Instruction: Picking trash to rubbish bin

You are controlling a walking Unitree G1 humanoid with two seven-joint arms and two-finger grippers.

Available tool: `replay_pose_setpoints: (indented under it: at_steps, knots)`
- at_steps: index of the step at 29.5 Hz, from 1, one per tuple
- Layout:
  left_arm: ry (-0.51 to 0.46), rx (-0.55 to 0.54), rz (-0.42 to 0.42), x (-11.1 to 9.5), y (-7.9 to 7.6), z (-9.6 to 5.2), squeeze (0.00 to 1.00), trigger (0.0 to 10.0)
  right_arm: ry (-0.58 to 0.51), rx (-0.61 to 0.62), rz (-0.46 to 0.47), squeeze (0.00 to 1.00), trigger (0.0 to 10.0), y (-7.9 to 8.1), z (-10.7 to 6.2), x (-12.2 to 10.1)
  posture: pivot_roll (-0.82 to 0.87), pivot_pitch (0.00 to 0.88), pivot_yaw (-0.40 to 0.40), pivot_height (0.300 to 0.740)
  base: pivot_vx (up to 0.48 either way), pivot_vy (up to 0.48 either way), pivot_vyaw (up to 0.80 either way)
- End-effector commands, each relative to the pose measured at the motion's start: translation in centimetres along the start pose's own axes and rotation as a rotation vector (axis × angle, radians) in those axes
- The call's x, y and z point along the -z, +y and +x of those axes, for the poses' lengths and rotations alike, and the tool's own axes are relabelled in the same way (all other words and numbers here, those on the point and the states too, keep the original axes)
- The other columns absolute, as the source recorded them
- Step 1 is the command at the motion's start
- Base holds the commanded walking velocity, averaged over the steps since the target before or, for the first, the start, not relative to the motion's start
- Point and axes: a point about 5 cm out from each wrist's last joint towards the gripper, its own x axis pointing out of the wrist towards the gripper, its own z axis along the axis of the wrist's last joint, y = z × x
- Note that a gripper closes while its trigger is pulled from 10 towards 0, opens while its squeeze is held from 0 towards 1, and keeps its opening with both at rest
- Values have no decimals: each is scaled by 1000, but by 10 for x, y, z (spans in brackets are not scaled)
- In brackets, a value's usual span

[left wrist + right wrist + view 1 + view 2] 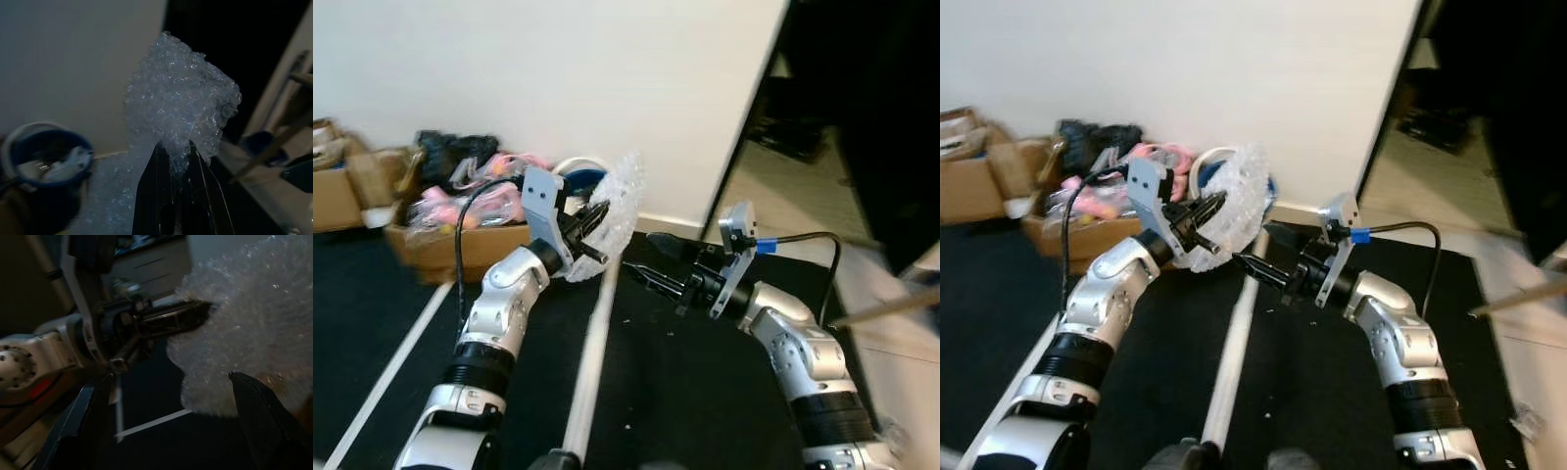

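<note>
A crumpled sheet of clear bubble wrap (612, 211) hangs in the air in front of the white wall. My left gripper (597, 223) is shut on its lower edge, and the left wrist view shows the two black fingers (168, 196) pinching the bubble wrap (181, 110). My right gripper (651, 264) is held just right of the wrap, open, with nothing between its fingers (264, 416). A blue rubbish bin with a white rim (579, 174) stands against the wall behind the wrap, with paper inside it (46, 156).
A cardboard box (440, 245) full of pink and black items sits on the left by the wall, with another box (342, 186) further left. White lines (592, 343) cross the dark floor. A dark doorway (862, 117) opens on the right.
</note>
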Motion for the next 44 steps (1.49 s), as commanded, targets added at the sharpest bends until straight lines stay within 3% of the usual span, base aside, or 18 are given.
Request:
replay_pose_setpoints:
  at_steps: [1, 44]
  knots:
    - [22, 1, 3, 5, -1, -1, 0, 10000, 6, 1, 6, 0, 10000, 0, 0, 2, -88, 0, -22, 740, 0, 0, 669]
    - [7, -10, -1, 4, 0, -1, 0, 10000, 12, -5, 2, 0, 10000, 0, -1, 2, -87, 0, -18, 740, 0, 0, 665]
